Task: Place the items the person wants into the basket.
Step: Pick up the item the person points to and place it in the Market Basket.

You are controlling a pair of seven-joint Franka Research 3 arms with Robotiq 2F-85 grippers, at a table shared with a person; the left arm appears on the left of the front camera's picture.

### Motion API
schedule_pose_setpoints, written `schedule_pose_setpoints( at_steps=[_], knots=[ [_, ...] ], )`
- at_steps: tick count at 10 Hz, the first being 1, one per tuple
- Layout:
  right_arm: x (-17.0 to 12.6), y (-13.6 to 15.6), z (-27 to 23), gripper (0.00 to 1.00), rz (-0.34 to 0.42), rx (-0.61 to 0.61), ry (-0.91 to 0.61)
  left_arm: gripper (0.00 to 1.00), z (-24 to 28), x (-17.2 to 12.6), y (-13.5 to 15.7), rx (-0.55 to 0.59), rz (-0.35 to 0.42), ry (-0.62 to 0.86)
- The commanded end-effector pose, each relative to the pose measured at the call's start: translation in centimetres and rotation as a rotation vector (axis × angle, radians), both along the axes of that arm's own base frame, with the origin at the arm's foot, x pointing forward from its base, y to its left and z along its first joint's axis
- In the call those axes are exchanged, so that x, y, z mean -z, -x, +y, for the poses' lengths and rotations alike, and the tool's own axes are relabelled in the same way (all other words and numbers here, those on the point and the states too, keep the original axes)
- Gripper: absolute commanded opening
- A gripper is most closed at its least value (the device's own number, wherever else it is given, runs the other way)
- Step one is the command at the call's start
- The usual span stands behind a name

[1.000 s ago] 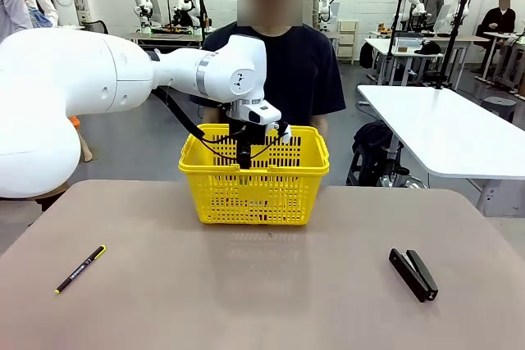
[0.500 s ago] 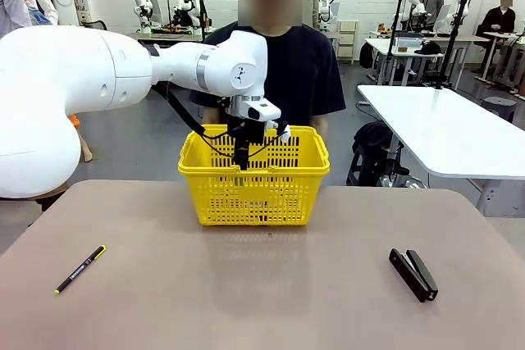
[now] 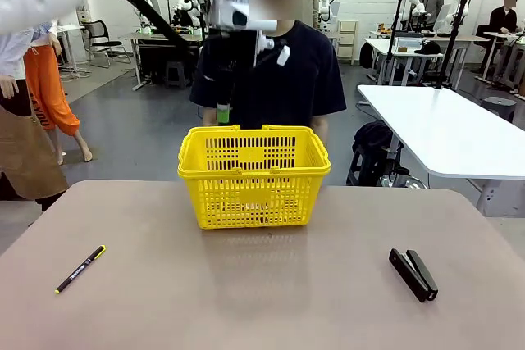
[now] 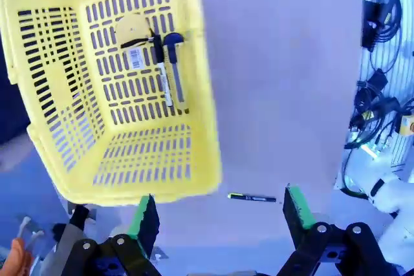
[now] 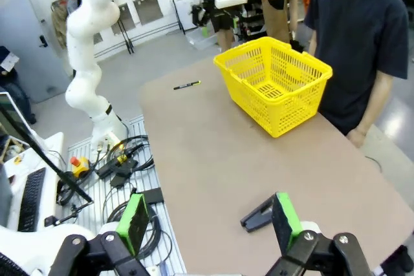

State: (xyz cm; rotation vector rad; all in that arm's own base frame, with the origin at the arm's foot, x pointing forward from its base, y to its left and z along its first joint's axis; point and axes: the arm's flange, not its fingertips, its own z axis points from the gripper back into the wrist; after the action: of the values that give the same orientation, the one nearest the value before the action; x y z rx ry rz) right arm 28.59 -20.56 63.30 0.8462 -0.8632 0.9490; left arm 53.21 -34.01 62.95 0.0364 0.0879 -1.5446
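Observation:
The yellow basket (image 3: 254, 174) stands at the table's far edge, in front of the person (image 3: 279, 71) in a dark T-shirt. Seen from above in the left wrist view, the basket (image 4: 194, 114) holds a tape measure (image 4: 132, 29), a white marker (image 4: 163, 82) and a utility knife (image 4: 176, 69) on its floor. My left gripper (image 3: 224, 111) hangs high above the basket's left rim. In its own view the left gripper (image 4: 220, 214) is open and holds nothing. My right gripper (image 5: 210, 221) is open too, raised over the table's right side.
A black pen with a yellow tip (image 3: 80, 269) lies near the table's left front. A black stapler (image 3: 413, 274) lies at the right front, just beyond my right gripper's fingers (image 5: 284, 218). A white table (image 3: 443, 133) stands to the right.
My left arm has lifted out of the basket and now hangs well above it, with its fingers empty. The basket, pen and stapler have not moved.

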Motion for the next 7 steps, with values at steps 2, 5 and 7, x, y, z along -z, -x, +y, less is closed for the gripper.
schedule_pose_setpoints(
  at_steps=[2,5,7],
  knots=[
    [-0.2,-0.2,-0.1,1.00,-0.025,-0.014,-0.022,1.00,4.1,2.5,6.4,0.039,-0.041,0.063],
    [-0.2,-0.2,-0.1,1.00,-0.025,-0.014,-0.022,1.00,4.3,2.2,7.4,0.033,-0.054,0.067],
    [-0.2,-0.2,-0.1,1.00,-0.025,-0.014,-0.022,1.00,3.2,1.3,6.0,0.005,-0.042,0.044]
  ],
)
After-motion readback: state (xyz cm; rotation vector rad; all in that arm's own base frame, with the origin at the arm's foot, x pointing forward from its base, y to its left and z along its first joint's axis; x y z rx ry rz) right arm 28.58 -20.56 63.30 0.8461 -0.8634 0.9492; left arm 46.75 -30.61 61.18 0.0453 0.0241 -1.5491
